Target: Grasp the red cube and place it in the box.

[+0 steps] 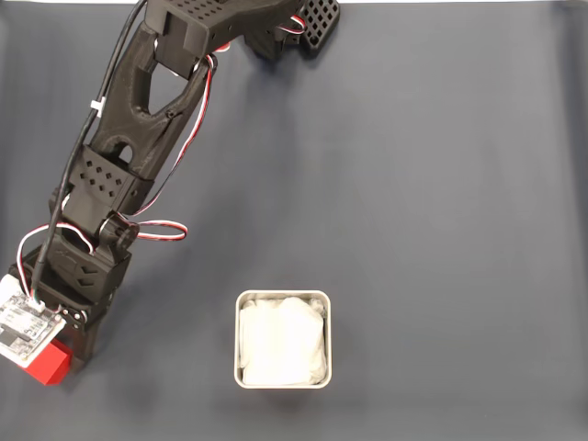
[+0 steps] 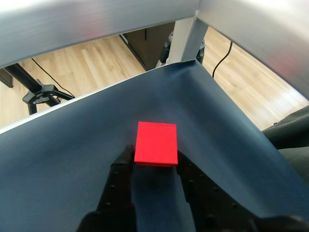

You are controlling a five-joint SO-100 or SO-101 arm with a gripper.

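The red cube [image 1: 48,362] lies at the lower left corner of the dark mat in the fixed view, partly covered by the wrist's white camera board. My gripper [image 1: 55,354] reaches down over it from the arm stretched along the left side. In the wrist view the red cube [image 2: 155,143] sits between the two black fingers [image 2: 120,166], whose tips press against both its sides, so my gripper [image 2: 154,155] is shut on it. Whether the cube is off the mat I cannot tell. The box [image 1: 241,303], a metal-rimmed square with white lining, stands to the right near the front edge.
The arm's base [image 1: 276,32] stands at the top middle. In the wrist view the mat's edge [image 2: 96,94] runs just beyond the cube, with aluminium frame beams [image 2: 186,41] and wooden floor behind it. Open mat lies between cube and box.
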